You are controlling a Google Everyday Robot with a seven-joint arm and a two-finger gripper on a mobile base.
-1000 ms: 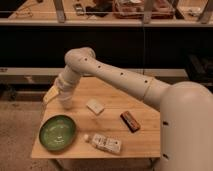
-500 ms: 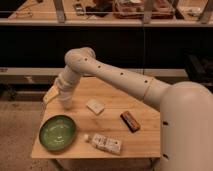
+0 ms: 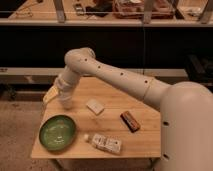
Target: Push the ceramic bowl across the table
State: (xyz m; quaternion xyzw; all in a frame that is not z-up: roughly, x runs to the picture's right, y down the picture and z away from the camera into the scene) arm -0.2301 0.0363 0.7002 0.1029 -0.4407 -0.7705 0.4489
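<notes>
Because the glossy green ceramic bowl [image 3: 57,132] at the light wooden table's [image 3: 144,145] lower-left corner looks heavy, slick and breakable, the gripper [image 3: 65,103] just above it in the frame, its state impossible to tell, should press low against the rim.

White block [image 3: 95,106], dark bar [image 3: 130,121] and lying bottle [image 3: 105,143] sit right of the jaws.

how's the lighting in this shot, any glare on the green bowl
Camera view: warm, even light on the table top, with a dark background behind it; the ceramic bowl shows only a soft sheen, no harsh glare; the gripper, above the table's far corner behind the bowl, is well lit.
</notes>
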